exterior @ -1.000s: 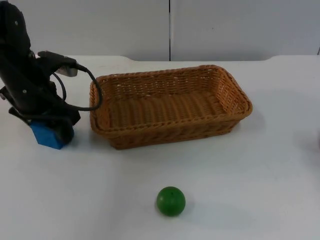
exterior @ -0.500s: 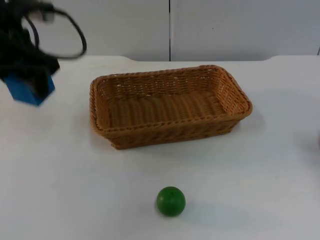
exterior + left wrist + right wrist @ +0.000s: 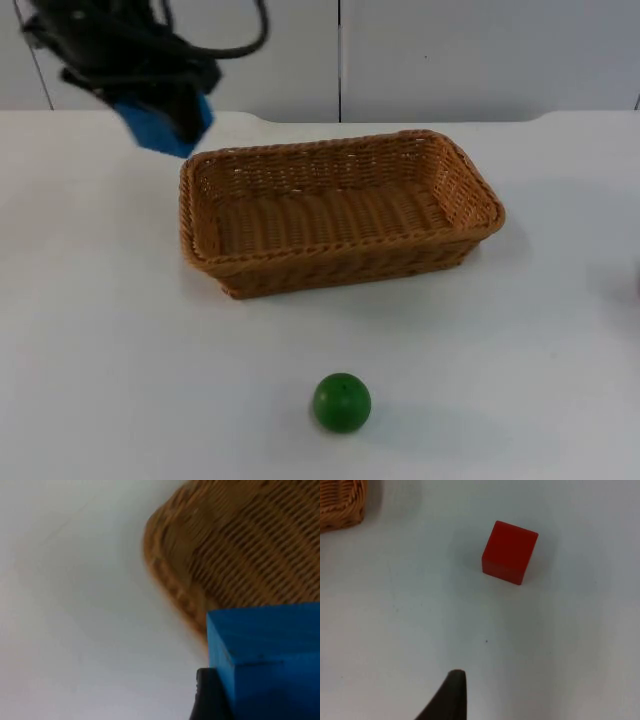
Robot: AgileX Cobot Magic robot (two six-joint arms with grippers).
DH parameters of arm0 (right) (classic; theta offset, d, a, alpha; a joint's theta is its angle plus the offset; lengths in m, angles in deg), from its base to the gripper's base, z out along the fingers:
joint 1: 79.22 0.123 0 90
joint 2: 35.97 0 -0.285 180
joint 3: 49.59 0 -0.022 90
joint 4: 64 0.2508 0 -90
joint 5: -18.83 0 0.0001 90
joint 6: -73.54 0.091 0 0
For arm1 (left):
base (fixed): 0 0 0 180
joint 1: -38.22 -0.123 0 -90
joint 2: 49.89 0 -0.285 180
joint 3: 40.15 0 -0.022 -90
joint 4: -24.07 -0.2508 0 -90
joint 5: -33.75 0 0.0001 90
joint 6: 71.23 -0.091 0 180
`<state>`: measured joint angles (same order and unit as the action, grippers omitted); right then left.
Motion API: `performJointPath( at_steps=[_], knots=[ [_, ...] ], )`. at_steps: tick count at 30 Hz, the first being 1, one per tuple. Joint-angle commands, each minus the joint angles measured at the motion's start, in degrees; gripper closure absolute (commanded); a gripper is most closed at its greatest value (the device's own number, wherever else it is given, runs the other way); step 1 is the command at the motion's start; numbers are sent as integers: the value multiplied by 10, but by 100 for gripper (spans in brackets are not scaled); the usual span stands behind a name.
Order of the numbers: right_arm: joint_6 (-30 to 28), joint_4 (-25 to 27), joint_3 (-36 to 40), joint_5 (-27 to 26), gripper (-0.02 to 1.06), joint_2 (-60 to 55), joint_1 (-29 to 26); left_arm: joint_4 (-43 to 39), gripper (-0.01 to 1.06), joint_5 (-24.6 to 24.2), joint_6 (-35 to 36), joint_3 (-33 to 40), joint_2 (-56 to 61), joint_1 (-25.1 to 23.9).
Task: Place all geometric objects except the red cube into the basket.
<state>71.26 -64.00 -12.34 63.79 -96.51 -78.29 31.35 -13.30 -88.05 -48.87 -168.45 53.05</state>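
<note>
While our left gripper [image 3: 165, 115] hangs in the upper left of the top view, it squeezes the blue block [image 3: 160, 125] tight between its fingers. We hold the block up in the air, off the table [image 3: 120, 350], so it can go over the woven wall. It is just beside the left end of the basket [image 3: 340, 265], not over the inside yet. In the left wrist view the blue block [image 3: 265, 655] sits close to the basket's rim [image 3: 170, 575].

The green ball [image 3: 342, 402] sits alone near the bottom middle, well apart from the basket. We think it goes in next.

Our right arm waits. Its wrist view looks at the red cube [image 3: 509, 552], which stays on the table. We cannot tell how wide our right gripper is.
</note>
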Motion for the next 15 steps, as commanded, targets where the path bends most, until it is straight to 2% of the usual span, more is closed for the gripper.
performJointPath(
  at_steps=[1, 6, 9, 15],
  knots=[
    [-3, 0, -2, -8, -1, 0, -3, 6, 105, -4, 3, -45, -30, 19],
    [-3, 0, -2, -8, -1, 0, -3, 1, 105, -31, 6, -144, -118, 49],
    [-3, 0, -2, -8, -1, 0, -3, -36, 105, -36, 25, -205, -180, 66],
    [-3, 0, -2, -12, -1, 0, -3, -63, 105, -39, 49, -236, -240, 73]
  ],
)
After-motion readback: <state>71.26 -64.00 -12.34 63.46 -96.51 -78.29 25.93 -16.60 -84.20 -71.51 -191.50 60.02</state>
